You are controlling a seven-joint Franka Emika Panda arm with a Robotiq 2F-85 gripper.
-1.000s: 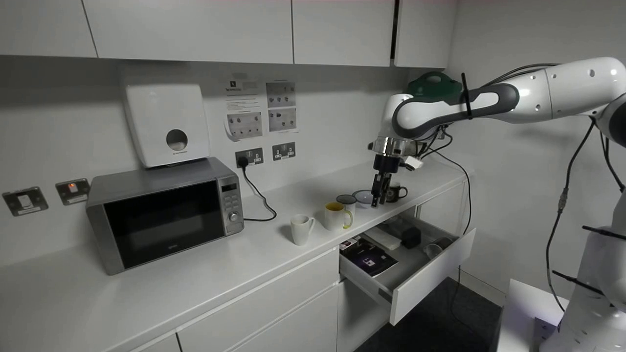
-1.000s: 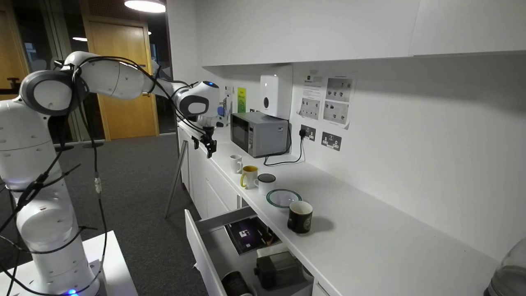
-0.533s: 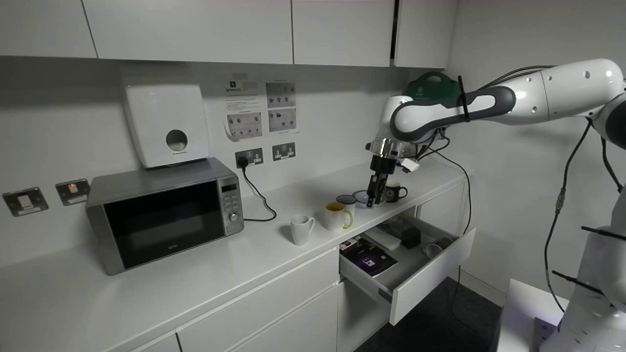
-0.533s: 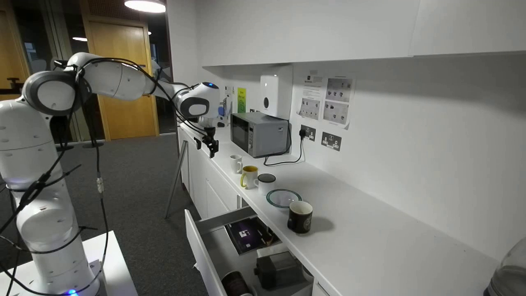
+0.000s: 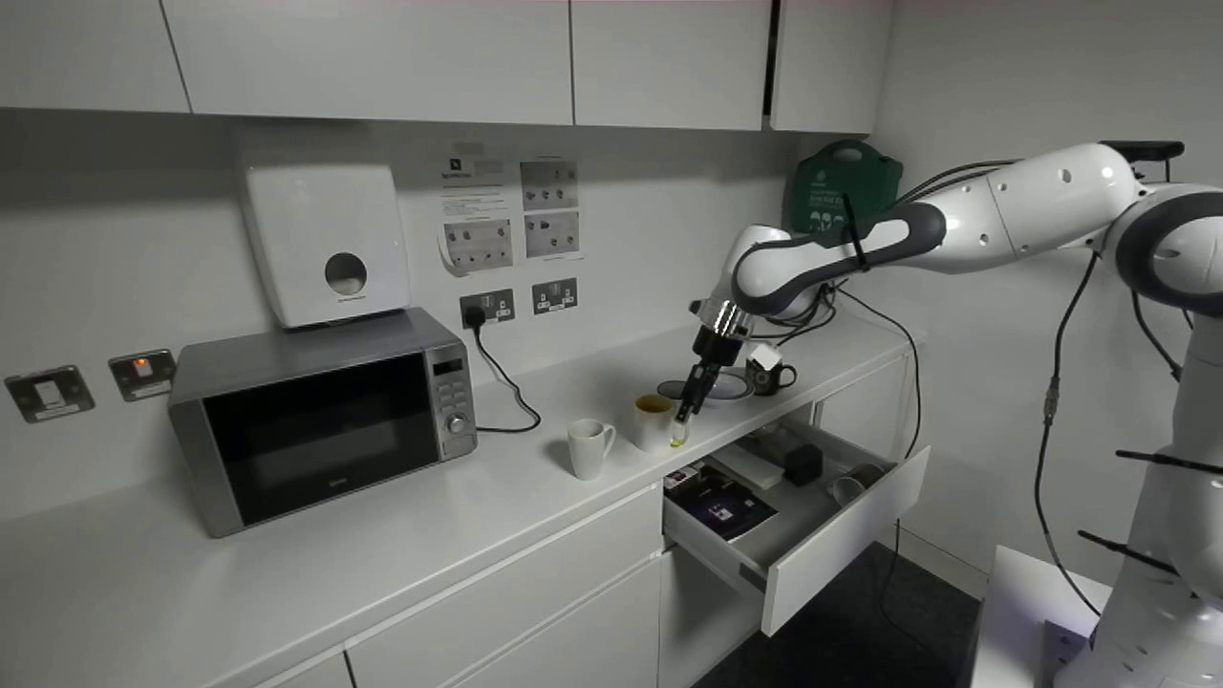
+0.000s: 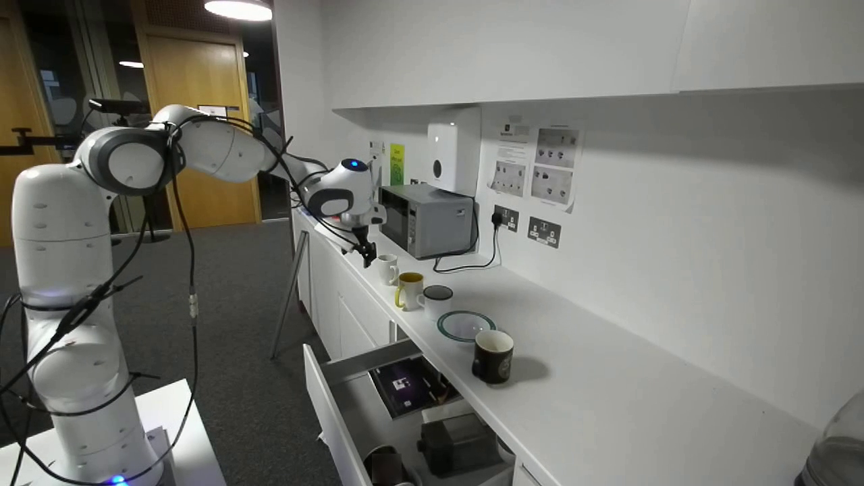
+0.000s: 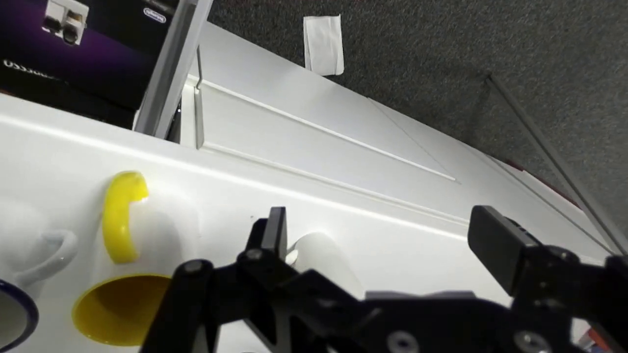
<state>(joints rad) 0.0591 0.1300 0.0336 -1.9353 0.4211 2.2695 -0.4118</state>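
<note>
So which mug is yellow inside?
The yellow-handled white mug, standing between the plain white mug and the dark-rimmed white mug; no other mug shows any yellow.

In the wrist view, the pincer (image 7: 380,219) conceals part of the white mug (image 7: 325,257); the left edge truncates the dark-rimmed mug (image 7: 14,260). In an exterior view, the clear container (image 6: 839,445) is cut off at lower right; the wall notice (image 6: 511,158) is too small to read

In an exterior view, four mugs (image 6: 412,295), one bowl (image 6: 466,327) and one microwave (image 6: 440,223) are counted mid-frame, one open drawer (image 6: 331,412) below.
</note>
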